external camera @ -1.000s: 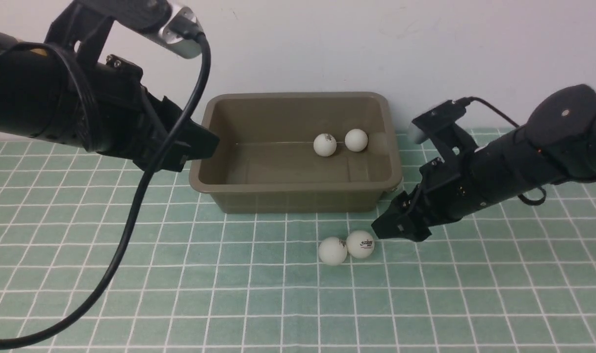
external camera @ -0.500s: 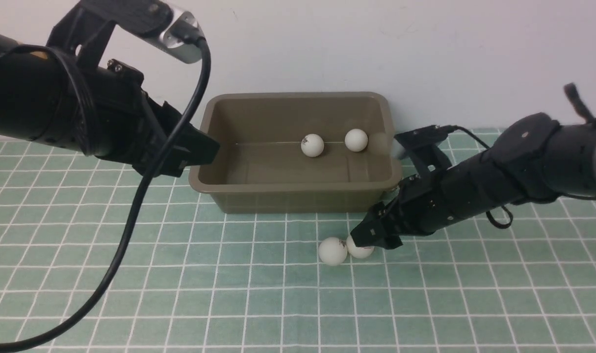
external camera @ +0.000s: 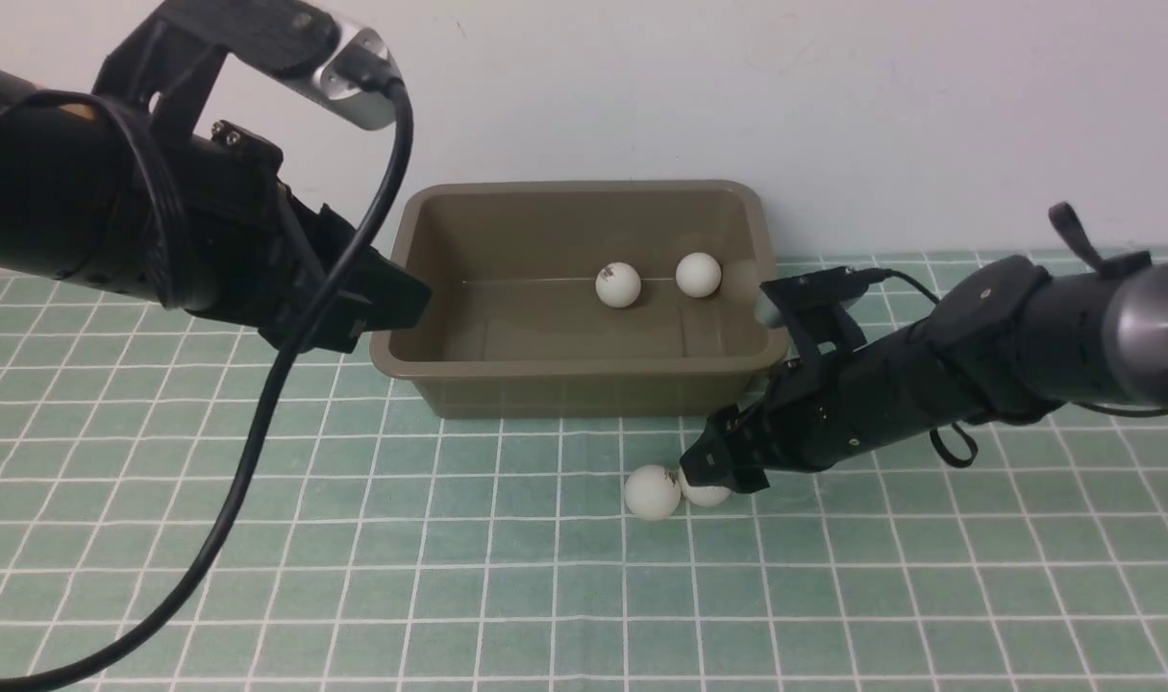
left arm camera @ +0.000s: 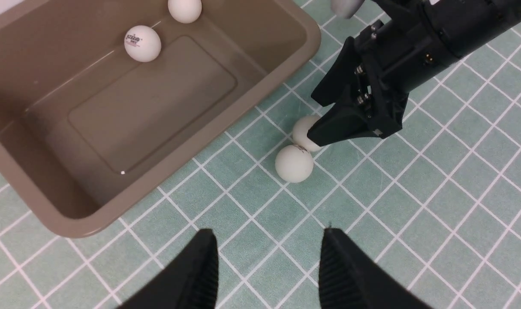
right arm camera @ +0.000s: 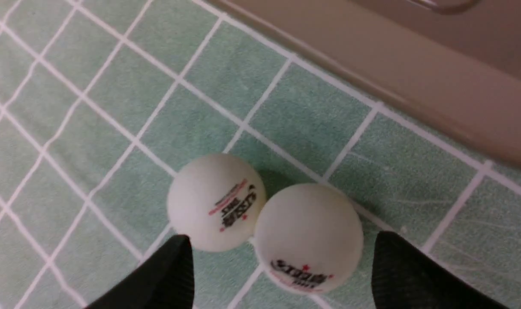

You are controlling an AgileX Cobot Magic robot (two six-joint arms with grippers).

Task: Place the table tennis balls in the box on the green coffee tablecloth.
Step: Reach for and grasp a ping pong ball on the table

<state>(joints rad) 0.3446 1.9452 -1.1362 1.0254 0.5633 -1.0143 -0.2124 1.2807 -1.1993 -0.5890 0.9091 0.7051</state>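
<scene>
The olive-brown box [external camera: 584, 392] stands at the back of the green tablecloth [external camera: 449, 577] with two table tennis balls [external camera: 618, 284] [external camera: 698, 274] inside. In front of it, touching each other on the cloth, lie two more balls [external camera: 652, 492] [external camera: 707, 496]. My right gripper [external camera: 707, 471] is low over the right one and half hides it. In the right wrist view that ball [right arm camera: 308, 238] sits between the open jaws of the right gripper [right arm camera: 281, 237], the other ball [right arm camera: 216, 201] just beyond one fingertip. My left gripper [left arm camera: 267, 231] hangs open and empty beside the box's left end.
A pale wall rises right behind the box. The left arm's black cable [external camera: 257, 432] loops down over the left part of the cloth. The box's front wall [right arm camera: 414, 90] is close to the right gripper.
My right gripper has come down and to the left, onto the right-hand ball on the cloth. One ball inside the box has rolled a little to the left. The left arm has barely moved.
</scene>
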